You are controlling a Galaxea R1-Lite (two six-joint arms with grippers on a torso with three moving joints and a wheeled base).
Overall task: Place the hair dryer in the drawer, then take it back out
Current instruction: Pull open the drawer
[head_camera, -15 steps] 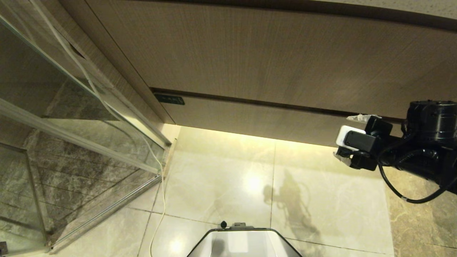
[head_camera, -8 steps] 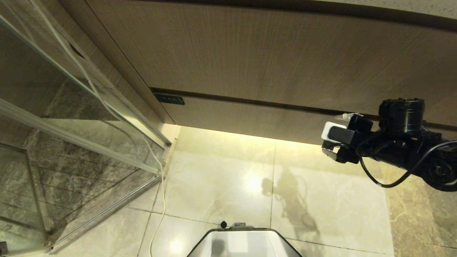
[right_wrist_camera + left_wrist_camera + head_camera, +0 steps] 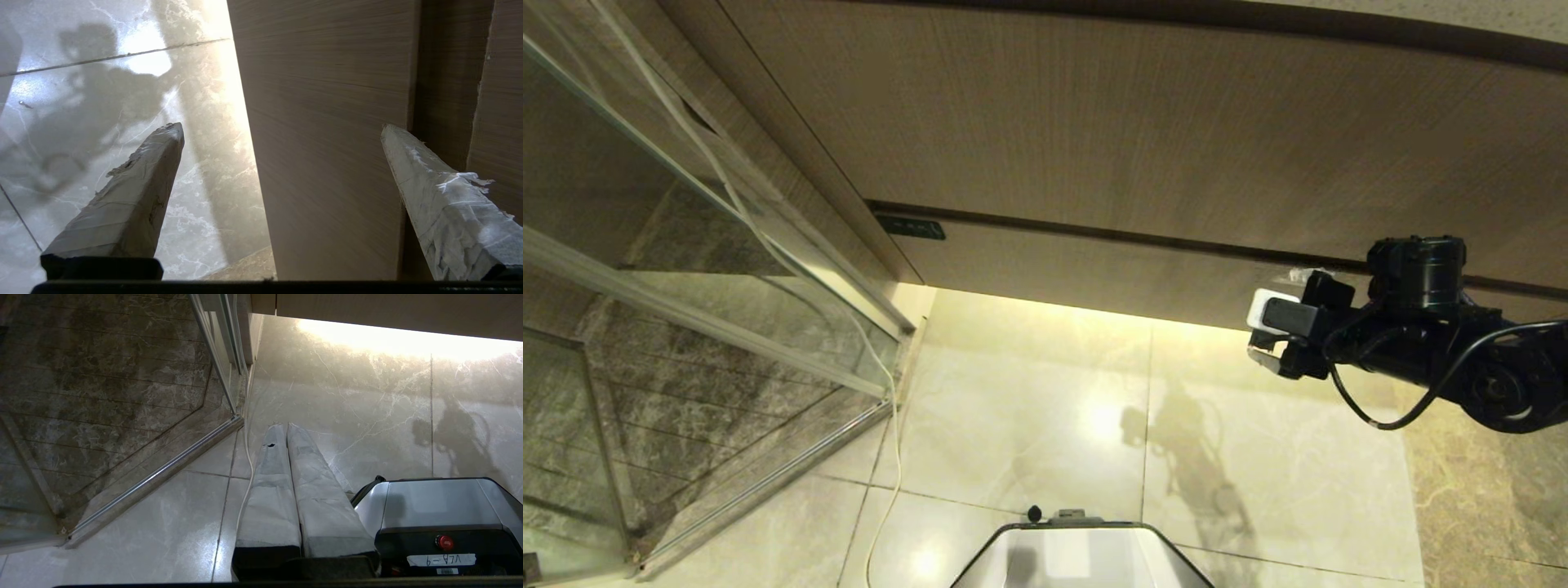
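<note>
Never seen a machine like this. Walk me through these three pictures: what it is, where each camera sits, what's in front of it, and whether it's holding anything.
It is a wheeled robot with two arms, in a bathroom. The wide picture is taken from its head, looking down at a pale tiled floor and a wood-grain cabinet. The low strip along the cabinet's bottom is the drawer, shut. On the left stands a glass shower screen.

The other two cameras ride on the wrists. The right gripper is open, its wrapped fingers straddling the drawer front, one by its top gap; it holds nothing. The left gripper hangs shut over the floor beside the robot's grey base. No hair dryer shows anywhere.
</note>
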